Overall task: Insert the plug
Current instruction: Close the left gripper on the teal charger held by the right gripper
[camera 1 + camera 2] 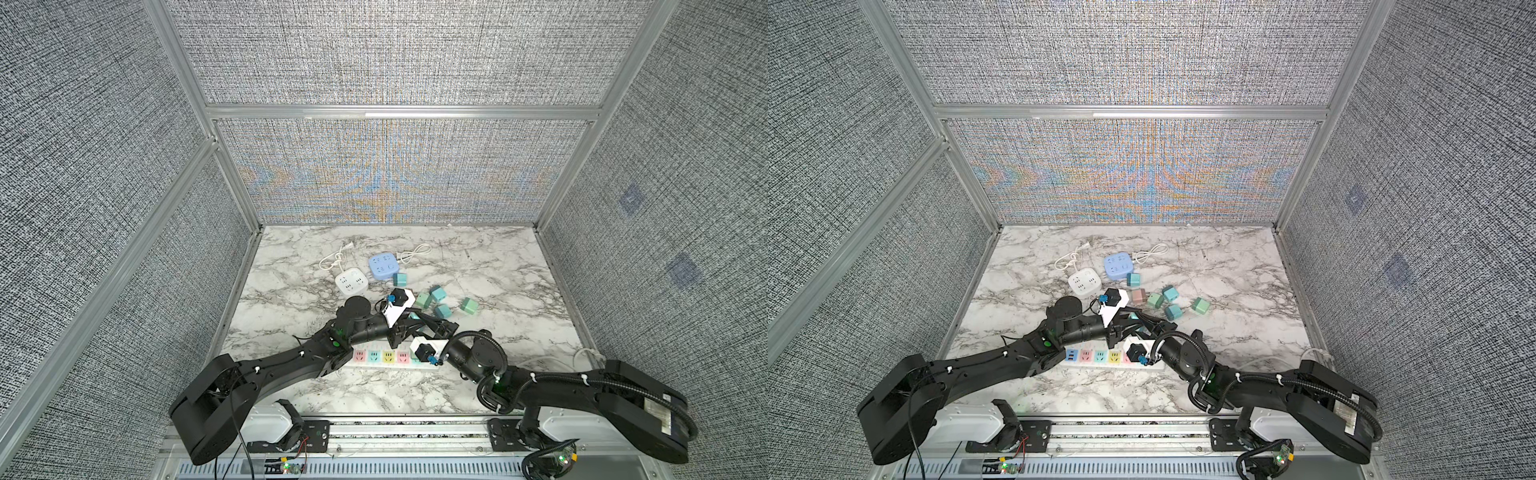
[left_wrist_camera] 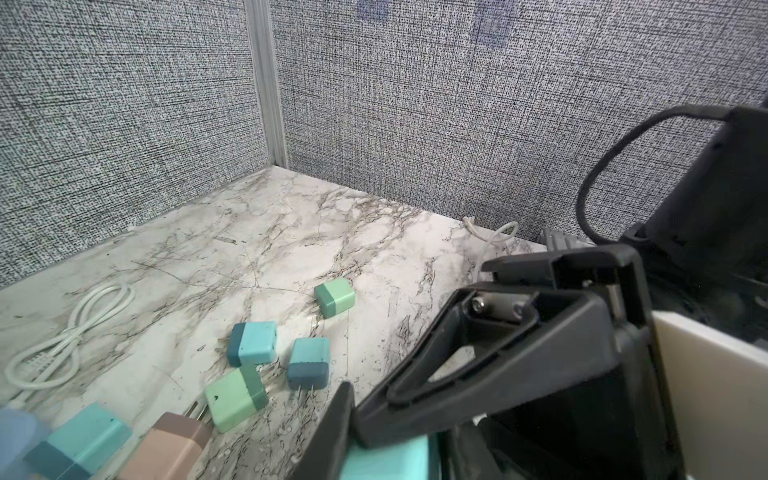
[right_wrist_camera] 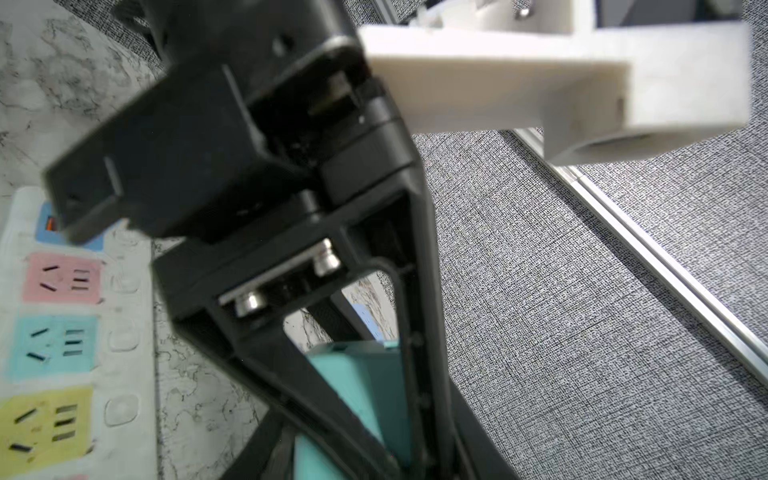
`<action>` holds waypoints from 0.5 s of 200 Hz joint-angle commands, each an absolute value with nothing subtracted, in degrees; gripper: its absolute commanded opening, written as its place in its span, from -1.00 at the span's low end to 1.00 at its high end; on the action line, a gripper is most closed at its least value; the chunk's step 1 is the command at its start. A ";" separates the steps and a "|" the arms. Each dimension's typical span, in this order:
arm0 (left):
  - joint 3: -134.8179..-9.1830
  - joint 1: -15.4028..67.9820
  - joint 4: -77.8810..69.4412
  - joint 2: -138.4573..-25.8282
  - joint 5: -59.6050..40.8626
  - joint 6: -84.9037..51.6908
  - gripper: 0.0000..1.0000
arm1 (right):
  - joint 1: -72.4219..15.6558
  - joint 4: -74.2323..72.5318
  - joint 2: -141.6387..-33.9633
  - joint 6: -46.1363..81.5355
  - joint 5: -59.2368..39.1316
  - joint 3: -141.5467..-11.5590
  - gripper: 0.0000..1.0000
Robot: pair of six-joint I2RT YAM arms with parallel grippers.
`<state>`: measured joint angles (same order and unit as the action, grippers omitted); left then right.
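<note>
The teal plug (image 3: 361,395) is grasped above the worktop (image 1: 511,286) by the left end effector (image 1: 419,321) and the right end effector (image 1: 1144,330), both clenched on it. The power strip (image 1: 386,357) lies just beneath them, a little toward the robot, with its long axis crosswise. Neither arm seems clearly nearer.

Near the worktop's (image 1: 498,270) front edge, about centred: power strip (image 1: 386,356), lengthwise along it. Toward the back edge, left of centre: two cube sockets (image 1: 351,283) side by side, a coiled cable (image 1: 332,259) behind the white one and another right of the blue one. Right of them, mid-worktop: loose plugs (image 1: 440,309), scattered. By the right edge: another cable (image 1: 582,355).
</note>
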<state>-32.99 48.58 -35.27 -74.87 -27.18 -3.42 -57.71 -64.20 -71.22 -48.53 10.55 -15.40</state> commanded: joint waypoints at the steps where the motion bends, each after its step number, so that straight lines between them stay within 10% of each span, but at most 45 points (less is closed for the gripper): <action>1: -33.08 49.23 -30.94 -75.11 -36.91 -0.92 -0.60 | -57.66 -75.82 -72.28 -48.82 11.15 -16.63 -1.00; 45: -32.48 49.22 -31.54 -73.93 -37.57 -0.70 -1.00 | -57.66 -76.19 -70.89 -47.42 10.66 -16.28 -0.92; 83: -31.22 49.24 -32.55 -72.08 -36.38 -0.06 -1.00 | -57.74 -68.53 -64.96 -41.11 11.85 -16.41 0.96; 100: -30.27 49.22 -31.92 -69.67 -31.30 -0.27 -1.00 | -57.74 -63.83 -61.57 -39.51 11.28 -16.13 0.99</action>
<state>-31.55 49.06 -36.93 -71.79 -30.55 -1.37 -57.74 -62.54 -65.39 -44.88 9.93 -15.42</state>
